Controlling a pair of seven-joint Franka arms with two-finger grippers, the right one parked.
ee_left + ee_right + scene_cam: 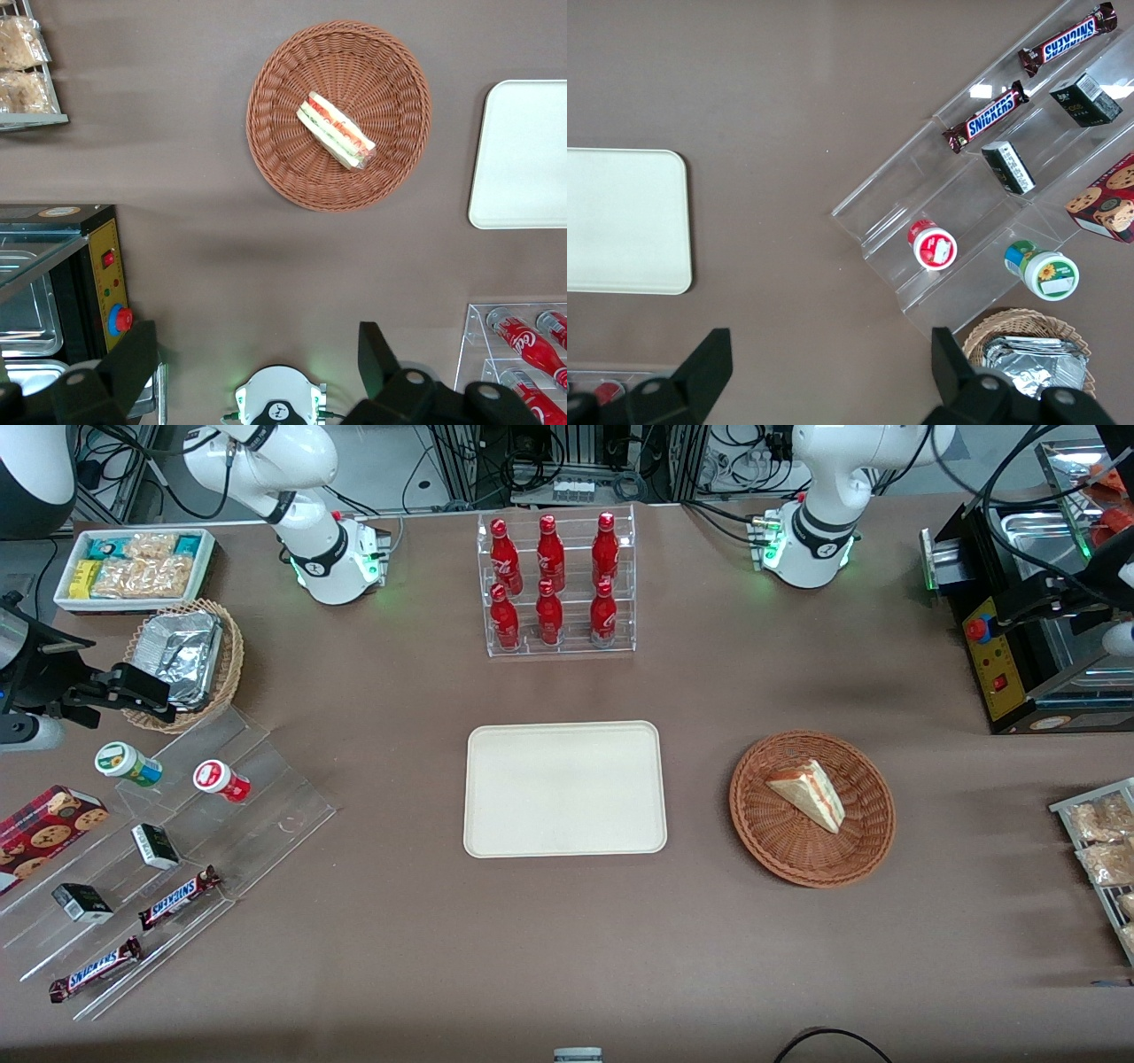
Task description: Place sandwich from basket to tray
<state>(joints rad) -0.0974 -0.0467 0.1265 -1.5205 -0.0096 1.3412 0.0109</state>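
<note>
My gripper (257, 372) hangs high over the table with its two dark fingers (133, 359) spread wide apart and nothing between them. The wrist camera looks straight down, so the hand points squarely at the tabletop, and well below it I see the arm's own white base (279, 407) with its green light. In the front view most of the arm is out of frame at the working end of the table; only dark and white parts (1076, 589) show above the black machine (1019, 646) with the yellow panel and red button.

Out from the gripper, nearer the front camera, sits the basket (339, 115) on the brown table (204, 248), well apart from the fingers. The sandwich (337, 130) lies in it, a little off the middle, on its edge with its red, orange and green cut edge facing up. Nothing touches it.

Beside the basket, toward the parked arm's end, the tray (565, 789) lies flat, near the basket without touching.

Farther from the front camera than the tray stands a clear rack of red bottles (556, 584). At the working arm's end, beside the basket, a wire shelf holds snack packets (25, 62).
</note>
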